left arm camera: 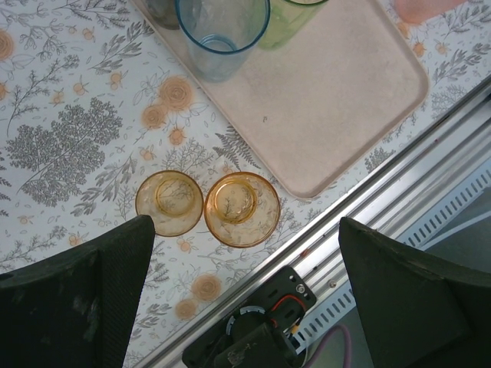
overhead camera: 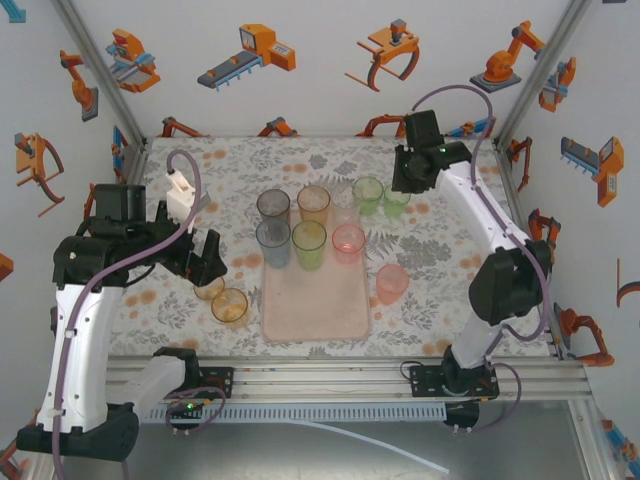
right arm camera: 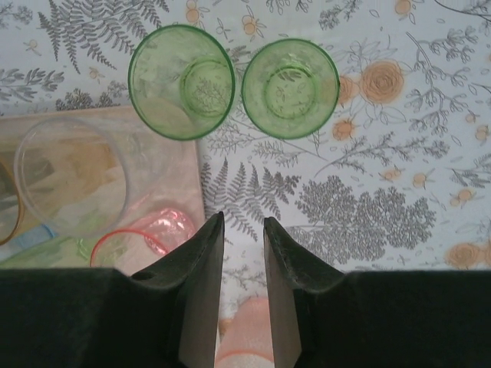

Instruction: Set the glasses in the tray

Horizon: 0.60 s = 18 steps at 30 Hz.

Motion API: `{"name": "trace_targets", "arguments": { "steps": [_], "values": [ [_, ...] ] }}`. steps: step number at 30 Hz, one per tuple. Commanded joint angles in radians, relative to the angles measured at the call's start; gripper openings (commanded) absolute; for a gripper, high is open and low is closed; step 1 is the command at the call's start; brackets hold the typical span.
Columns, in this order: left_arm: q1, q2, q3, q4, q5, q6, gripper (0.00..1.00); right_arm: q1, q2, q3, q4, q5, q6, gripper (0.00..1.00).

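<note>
Standing on tray (overhead camera: pixel 315 315): six glasses in two rows at its 12 o'clock end. The 6 o'clock half is bare.
Far row, 9 to 3 o'clock: grey glass (overhead camera: pixel 273 206), amber glass (overhead camera: pixel 313 203), clear glass (overhead camera: pixel 343 208).
Near row, 9 to 3 o'clock: blue glass (overhead camera: pixel 273 241), green glass (overhead camera: pixel 309 241), pink glass (overhead camera: pixel 348 241).
Off tray, between 1 and 2 o'clock: first green tumbler (right arm camera: pixel 182 82) just beside the tray corner, second green tumbler (right arm camera: pixel 290 88) close at its 3 o'clock. Both are upright on the surface (overhead camera: pixel 430 250).
Off tray, 3 o'clock: lone pink tumbler (overhead camera: pixel 392 283), just beside the rim.
Off tray, 8 o'clock: small amber tumbler (left arm camera: pixel 169 203) and wide amber tumbler (left arm camera: pixel 242 209), mouths up, rims touching or very nearly so. The wide one is nearer the tray edge.
Left gripper (overhead camera: pixel 205 262): above the amber pair. Its fingers (left arm camera: pixel 77 299) are spread wide with nothing between them, and both amber tumblers lie just beyond the tips at 6 o'clock.
Right gripper (right arm camera: pixel 242 291): above the green pair. Its fingers (right arm camera: pixel 199 291) are drawn almost together, leaving a thin slit, and pinch nothing.
</note>
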Motion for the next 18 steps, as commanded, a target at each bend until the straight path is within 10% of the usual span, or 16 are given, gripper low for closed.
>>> {"name": "trace_targets", "arguments": {
  "steps": [1,18],
  "values": [
    [-0.005,0.003,0.005,-0.004,0.02,-0.024,0.97,-0.009,0.042,0.057,0.077,-0.047,-0.063,0.29],
    [0.0,0.04,0.01,0.001,0.003,-0.033,0.97,-0.016,0.347,0.32,0.044,-0.042,-0.125,0.31]
  ]
}}
